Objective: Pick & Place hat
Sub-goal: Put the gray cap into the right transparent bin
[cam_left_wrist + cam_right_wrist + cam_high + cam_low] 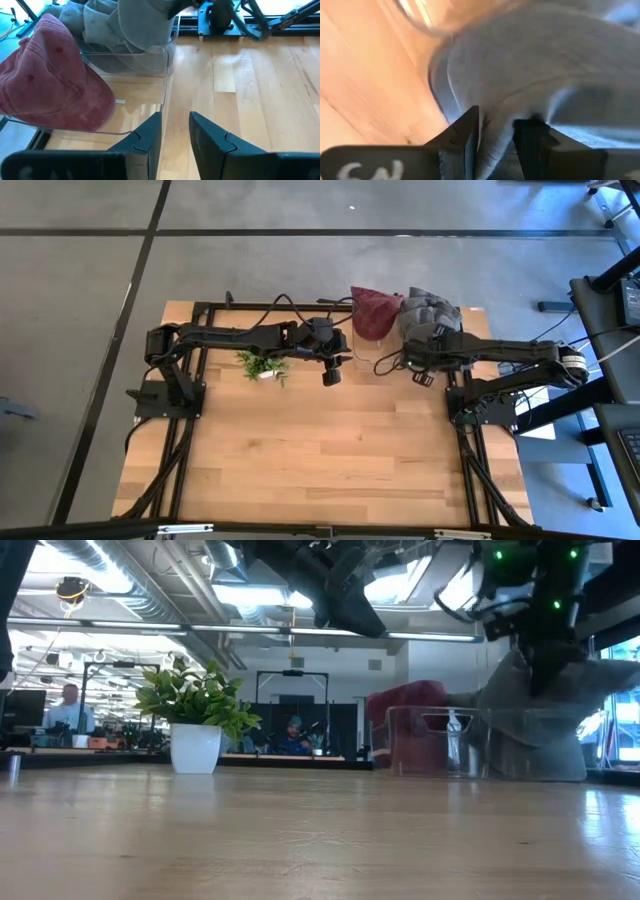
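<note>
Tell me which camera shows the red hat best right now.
Left wrist view: the red hat is large at the left of the frame, draped over the clear bin's rim. The high view shows it small, the low view blurs it through the bin wall, and the right wrist view misses it.

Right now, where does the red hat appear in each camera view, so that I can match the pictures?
High view: red hat at the table's far edge, left of the grey hat.
Low view: red hat right of centre, in the clear bin.
Left wrist view: red hat at picture left.
Right wrist view: not in it.
Shared landmark: the grey hat, held by the right gripper.
</note>
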Controlling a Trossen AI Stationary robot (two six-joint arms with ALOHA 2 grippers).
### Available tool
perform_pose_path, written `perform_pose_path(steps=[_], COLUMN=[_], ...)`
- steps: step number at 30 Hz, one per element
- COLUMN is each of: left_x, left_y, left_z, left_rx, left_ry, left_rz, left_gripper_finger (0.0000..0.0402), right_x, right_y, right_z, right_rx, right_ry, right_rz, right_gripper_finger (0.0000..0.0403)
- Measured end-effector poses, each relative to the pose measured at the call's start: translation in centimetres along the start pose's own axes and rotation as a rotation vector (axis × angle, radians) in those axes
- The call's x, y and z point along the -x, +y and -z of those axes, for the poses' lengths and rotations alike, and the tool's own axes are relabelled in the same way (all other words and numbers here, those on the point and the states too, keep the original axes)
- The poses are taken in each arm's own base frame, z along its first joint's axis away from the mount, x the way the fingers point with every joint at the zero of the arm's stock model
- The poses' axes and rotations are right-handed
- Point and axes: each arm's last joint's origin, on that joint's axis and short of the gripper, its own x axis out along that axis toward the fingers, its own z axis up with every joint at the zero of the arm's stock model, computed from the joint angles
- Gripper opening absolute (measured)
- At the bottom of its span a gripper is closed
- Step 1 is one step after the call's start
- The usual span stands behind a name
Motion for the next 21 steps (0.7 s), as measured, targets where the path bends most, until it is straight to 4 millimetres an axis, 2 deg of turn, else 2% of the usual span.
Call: perform_pose_path(steps=[6,9,16,21], left_x=[0.0,0.0,0.0,0.0], left_y=[-0.1,-0.1,-0.1,-0.1], left_z=[0.0,0.0,0.0,0.0], left_rx=[-0.001,-0.001,0.0,0.001], left_ry=[0.0,0.0,0.0,0.0], left_rz=[0.002,0.002,0.002,0.003], left_gripper_finger=[0.0095,0.0095,0.0095,0.0095], right_x=[3.3,4.1,2.3,1.5], right_y=[-1.6,-2.3,-3.0,-2.7], right_z=[-2.1,-2.8,-2.4,-2.2], right_rx=[-0.121,-0.174,-0.28,-0.313], right_ry=[-0.143,-0.197,-0.113,-0.07], right_rz=[-0.098,-0.126,-0.114,-0.188], right_gripper_finger=[0.0115,0.0115,0.0115,0.0115])
